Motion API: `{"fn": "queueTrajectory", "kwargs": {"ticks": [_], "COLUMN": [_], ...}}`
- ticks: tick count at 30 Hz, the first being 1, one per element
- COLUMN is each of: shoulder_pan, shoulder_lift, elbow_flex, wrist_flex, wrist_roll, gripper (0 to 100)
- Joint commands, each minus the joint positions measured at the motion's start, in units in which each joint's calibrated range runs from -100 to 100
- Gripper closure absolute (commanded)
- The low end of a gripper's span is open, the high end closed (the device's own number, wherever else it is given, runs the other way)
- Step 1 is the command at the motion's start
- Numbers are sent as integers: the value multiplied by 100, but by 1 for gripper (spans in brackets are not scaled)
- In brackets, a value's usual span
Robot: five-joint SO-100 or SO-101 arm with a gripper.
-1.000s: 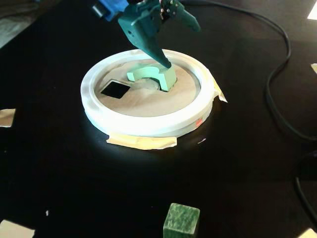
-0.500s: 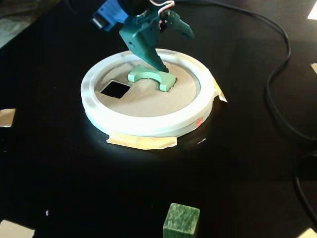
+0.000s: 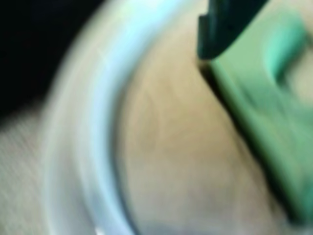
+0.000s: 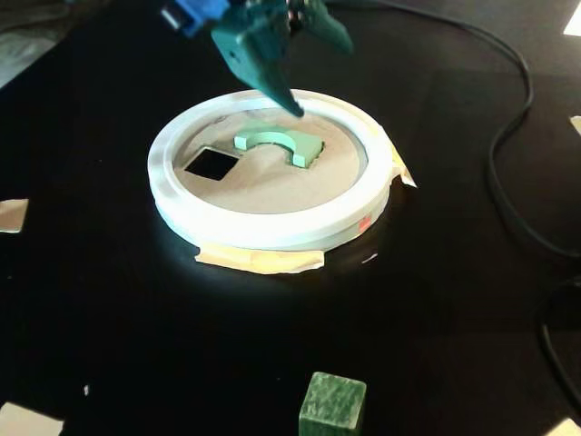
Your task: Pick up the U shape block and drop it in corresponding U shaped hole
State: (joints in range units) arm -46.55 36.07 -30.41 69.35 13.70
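A dark green mottled cube sits nearest the fixed camera on the black tabletop, well apart from the white ring. Inside the ring, the U shape block lies flat in the U shaped hole of the tan panel, its long axis running left to right, notch facing the camera. A square cutout lies to its left. The green fingers hang above, spread apart, holding nothing. The wrist view is blurred.
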Motion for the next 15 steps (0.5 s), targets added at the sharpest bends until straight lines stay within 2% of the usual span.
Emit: {"fn": "queueTrajectory", "kwargs": {"ticks": [1, 6, 10, 15], "shoulder_pan": [86, 436, 1334, 2583], "shoulder_lift": [-1256, -1632, -1659, -1668], "elbow_flex": [-275, -220, -229, -247], "wrist_flex": [978, 1921, 3005, 3065], "wrist_roll": [-5, 15, -5, -10], "gripper": [14, 15, 14, 14]}}
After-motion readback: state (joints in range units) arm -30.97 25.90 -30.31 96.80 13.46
